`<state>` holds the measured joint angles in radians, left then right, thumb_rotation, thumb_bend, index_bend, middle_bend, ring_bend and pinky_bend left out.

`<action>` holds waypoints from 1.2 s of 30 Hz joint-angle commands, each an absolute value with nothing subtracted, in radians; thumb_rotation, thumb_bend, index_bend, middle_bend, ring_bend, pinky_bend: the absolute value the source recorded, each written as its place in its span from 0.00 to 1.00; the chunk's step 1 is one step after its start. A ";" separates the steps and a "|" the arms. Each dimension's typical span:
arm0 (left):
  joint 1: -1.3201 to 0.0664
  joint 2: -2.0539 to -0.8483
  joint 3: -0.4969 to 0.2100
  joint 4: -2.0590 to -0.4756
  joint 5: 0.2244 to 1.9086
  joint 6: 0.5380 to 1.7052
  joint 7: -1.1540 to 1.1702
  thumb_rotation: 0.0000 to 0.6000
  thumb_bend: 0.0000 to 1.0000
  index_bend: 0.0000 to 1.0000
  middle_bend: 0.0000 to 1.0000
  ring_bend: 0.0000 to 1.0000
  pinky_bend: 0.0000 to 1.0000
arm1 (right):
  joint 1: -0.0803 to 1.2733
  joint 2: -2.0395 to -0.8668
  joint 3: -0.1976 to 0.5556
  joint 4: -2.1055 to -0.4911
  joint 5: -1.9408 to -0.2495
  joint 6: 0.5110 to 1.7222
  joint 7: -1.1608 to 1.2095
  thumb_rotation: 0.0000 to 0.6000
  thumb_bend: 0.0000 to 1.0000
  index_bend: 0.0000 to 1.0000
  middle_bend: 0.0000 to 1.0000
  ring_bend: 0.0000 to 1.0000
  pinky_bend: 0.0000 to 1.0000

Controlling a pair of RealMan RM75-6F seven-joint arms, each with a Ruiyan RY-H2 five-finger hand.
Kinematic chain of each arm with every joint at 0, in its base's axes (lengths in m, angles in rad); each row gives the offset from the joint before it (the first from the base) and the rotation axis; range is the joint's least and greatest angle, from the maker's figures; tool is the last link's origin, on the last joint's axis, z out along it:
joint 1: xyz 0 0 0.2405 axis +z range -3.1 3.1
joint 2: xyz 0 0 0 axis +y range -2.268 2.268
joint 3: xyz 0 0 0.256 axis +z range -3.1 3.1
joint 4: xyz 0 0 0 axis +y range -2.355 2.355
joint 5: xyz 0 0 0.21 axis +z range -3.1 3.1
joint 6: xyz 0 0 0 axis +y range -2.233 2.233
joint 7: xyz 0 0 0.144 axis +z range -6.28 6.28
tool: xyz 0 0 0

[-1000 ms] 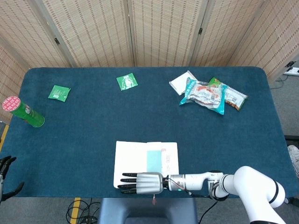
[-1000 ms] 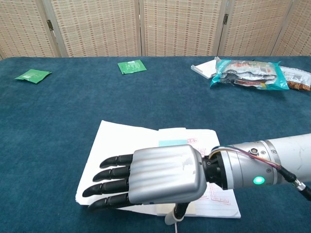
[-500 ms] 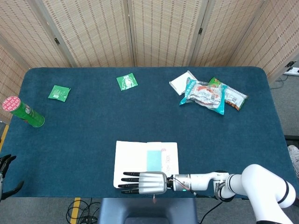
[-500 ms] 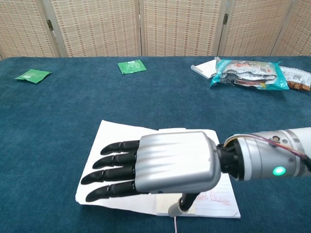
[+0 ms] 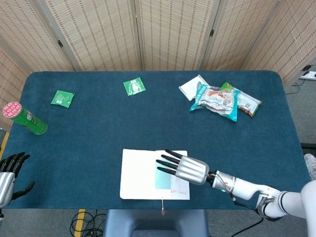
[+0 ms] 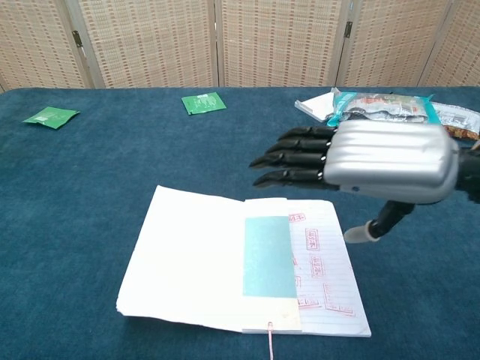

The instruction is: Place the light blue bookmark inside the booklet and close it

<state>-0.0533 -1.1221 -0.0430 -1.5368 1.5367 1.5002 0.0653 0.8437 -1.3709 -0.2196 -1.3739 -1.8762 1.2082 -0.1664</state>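
The booklet (image 5: 136, 173) lies open near the table's front edge, white left page up and lined right page with red stamps. The light blue bookmark (image 5: 162, 181) lies flat along the inner side of the right page, by the spine. In the chest view the booklet (image 6: 187, 255) and bookmark (image 6: 268, 256) are fully uncovered. My right hand (image 5: 183, 168) hovers over the right page with its fingers stretched out flat and holds nothing; the chest view shows the right hand (image 6: 375, 161) raised well above the paper. My left hand (image 5: 9, 174) sits empty at the front left corner, fingers apart.
A green can with a red lid (image 5: 24, 118) lies at the far left. Two green packets (image 5: 62, 98) (image 5: 134, 86) lie toward the back. Snack bags (image 5: 223, 98) and a white packet (image 5: 191, 87) are piled at the back right.
My right hand lifted off the booklet's near edge and swung right and upward, uncovering the pages and bookmark. My left hand rose a little further into view.
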 commanded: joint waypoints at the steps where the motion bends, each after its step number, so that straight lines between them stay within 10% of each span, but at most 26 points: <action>1: -0.075 -1.136 -0.049 -1.521 1.551 1.486 0.058 1.00 0.27 0.19 0.16 0.15 0.20 | 0.768 -1.299 -0.213 -1.431 -1.802 1.238 -0.213 1.00 0.12 0.00 0.00 0.00 0.00; 36: -0.360 -1.359 0.006 -1.304 1.822 1.363 -0.004 1.00 0.25 0.16 0.16 0.15 0.20 | 0.200 -1.124 -0.116 -1.545 -1.536 1.613 -0.252 1.00 0.12 0.00 0.00 0.00 0.00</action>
<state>-0.3423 -1.3448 -0.0015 -1.3173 1.8041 1.3719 0.0011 0.2022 -1.1247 -0.1183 -1.5461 -1.5335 1.6107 -0.2541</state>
